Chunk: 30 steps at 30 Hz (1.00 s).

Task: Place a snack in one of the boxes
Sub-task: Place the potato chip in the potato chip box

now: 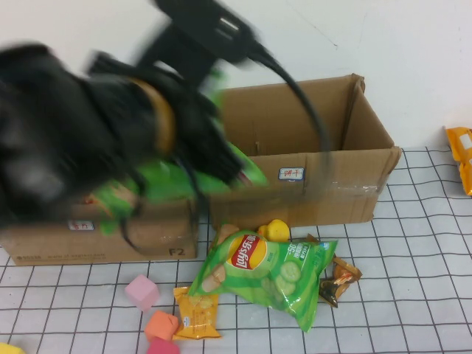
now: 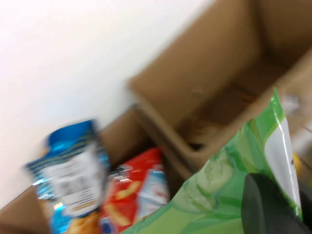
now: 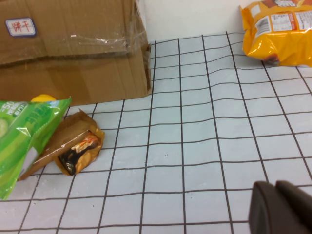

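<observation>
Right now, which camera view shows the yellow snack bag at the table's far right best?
The right wrist view: the yellow snack bag shows almost whole, label visible. The high view shows only a strip at its right edge; the left wrist view shows none.

The left hand hangs over the seam between two boxes, gripping a chip bag. The left box below it holds snack packets; the right box lies beside it. Nearer than the hand, another chip bag lies on the table.
</observation>
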{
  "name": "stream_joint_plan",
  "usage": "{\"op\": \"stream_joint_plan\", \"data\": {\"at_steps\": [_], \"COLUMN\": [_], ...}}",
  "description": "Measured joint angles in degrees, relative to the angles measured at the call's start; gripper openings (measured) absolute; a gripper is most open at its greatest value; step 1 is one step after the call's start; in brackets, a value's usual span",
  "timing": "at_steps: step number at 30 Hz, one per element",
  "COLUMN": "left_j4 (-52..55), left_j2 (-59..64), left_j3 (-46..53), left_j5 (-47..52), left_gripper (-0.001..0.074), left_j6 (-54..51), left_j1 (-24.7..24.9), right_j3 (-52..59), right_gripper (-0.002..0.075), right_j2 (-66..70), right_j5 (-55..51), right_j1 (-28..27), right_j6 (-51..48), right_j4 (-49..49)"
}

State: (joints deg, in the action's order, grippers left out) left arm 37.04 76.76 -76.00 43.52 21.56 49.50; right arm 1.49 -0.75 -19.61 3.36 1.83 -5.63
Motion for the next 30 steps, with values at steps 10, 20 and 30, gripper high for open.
{"op": "stream_joint_plan", "data": {"at_steps": [10, 20, 30], "left_j4": [-17.44, -45.59, -52.72], "left_j2": [-0.11, 6.49, 14.66], "left_j3": [0.0, 0.0, 0.32], "left_j5": [-13.66, -23.48, -32.69], "left_gripper": [0.0004, 0.0001, 0.0001], "left_j6": [-4.38, -27.1, -37.99], "left_j1": [-24.81, -41.43, -43.44], "right_j3": [0.0, 0.0, 0.0], "right_gripper": [-0.0001, -0.0001, -0.0001], "right_j2": [0.0, 0.0, 0.0], "right_j5": [0.0, 0.0, 0.0], "right_j1": [0.0, 0.0, 0.0], "right_j6": [0.0, 0.0, 0.0], "right_j4": [-0.1, -0.1, -0.1]}}
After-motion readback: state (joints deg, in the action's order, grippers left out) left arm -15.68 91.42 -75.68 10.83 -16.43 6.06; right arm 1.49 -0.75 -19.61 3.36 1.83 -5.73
